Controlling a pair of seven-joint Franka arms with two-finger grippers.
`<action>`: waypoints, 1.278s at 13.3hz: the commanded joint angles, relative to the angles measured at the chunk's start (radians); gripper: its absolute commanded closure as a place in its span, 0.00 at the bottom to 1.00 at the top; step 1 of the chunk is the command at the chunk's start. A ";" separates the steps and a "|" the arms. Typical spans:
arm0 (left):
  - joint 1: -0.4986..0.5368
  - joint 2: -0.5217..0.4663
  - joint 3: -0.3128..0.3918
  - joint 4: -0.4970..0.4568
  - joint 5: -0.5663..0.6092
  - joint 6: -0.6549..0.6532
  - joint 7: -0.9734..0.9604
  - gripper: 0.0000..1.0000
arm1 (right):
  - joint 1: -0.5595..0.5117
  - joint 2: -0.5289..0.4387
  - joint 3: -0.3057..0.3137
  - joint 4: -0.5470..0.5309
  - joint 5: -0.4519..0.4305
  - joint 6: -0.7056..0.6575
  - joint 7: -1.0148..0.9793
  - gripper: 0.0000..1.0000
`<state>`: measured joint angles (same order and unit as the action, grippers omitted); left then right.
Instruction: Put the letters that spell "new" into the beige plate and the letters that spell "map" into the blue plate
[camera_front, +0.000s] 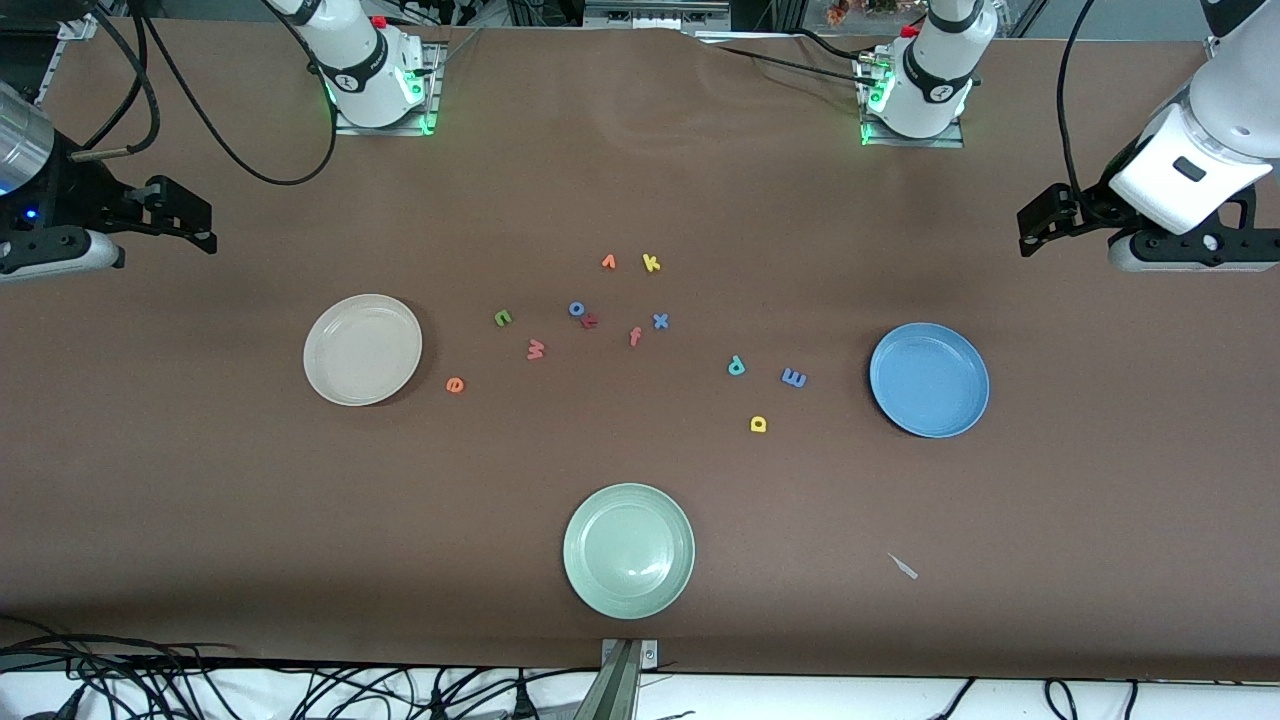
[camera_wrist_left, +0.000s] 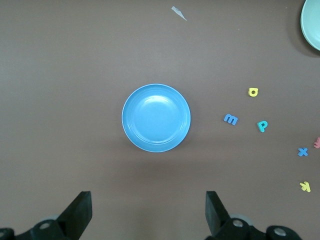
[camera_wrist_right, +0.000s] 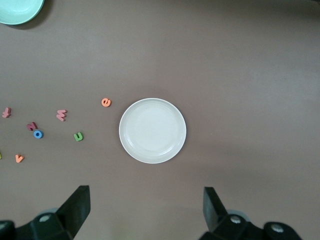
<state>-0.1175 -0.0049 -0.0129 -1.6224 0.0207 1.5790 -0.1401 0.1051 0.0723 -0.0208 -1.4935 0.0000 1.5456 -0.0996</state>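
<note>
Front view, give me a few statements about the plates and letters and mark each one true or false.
1. The beige plate is empty. True.
2. The orange e lies in the blue plate. False: it lies on the table beside the beige plate.
3. The blue m lies between the teal p and the blue plate. True.
4. The yellow a is stacked on the teal p. False: they lie apart.
5. The pale green plate is the plate nearest the front camera. True.

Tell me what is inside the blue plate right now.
Nothing: the blue plate shows only its bare inside. The blue m, yellow a and teal p lie on the table beside it. Nothing covers it.
</note>
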 joint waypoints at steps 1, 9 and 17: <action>-0.001 0.005 0.004 0.018 -0.007 -0.017 0.017 0.00 | -0.010 0.004 0.007 0.019 0.009 -0.015 -0.005 0.00; -0.011 0.008 0.004 0.018 -0.007 -0.017 0.014 0.00 | -0.012 0.006 0.007 0.019 0.003 -0.013 -0.005 0.00; -0.022 0.039 -0.010 0.015 -0.022 -0.052 0.017 0.00 | -0.013 0.010 -0.002 0.022 -0.020 -0.022 -0.003 0.00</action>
<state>-0.1355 0.0207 -0.0211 -1.6225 0.0207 1.5679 -0.1401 0.1041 0.0740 -0.0233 -1.4934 -0.0121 1.5439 -0.0996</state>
